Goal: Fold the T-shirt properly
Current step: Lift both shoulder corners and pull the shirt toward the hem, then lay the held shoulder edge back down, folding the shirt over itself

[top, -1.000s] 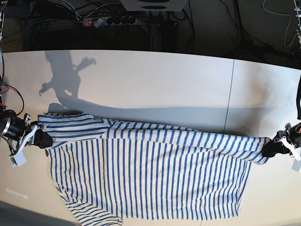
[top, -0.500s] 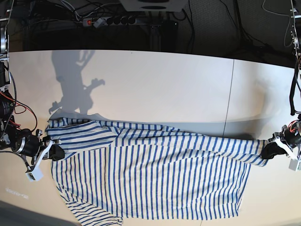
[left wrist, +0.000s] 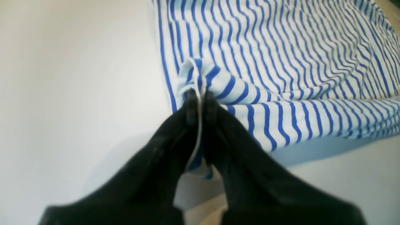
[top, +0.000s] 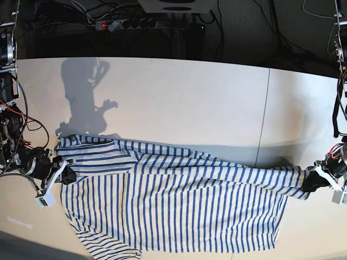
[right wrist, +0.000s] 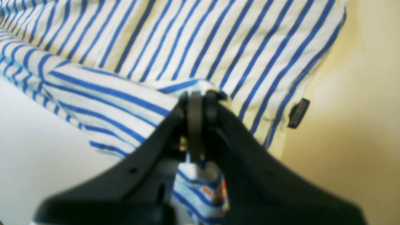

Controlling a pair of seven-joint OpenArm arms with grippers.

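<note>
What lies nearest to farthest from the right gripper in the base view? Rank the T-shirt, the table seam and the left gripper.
1. T-shirt, clamped in the right gripper itself.
2. Table seam, right of centre.
3. Left gripper, at the far right, gripping the opposite end.

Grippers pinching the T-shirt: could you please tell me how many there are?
2. The right gripper clamps the T-shirt at the base view's left; the left gripper clamps its opposite end.

White table (top: 179, 92), seemingly power strip (top: 127, 24)
</note>
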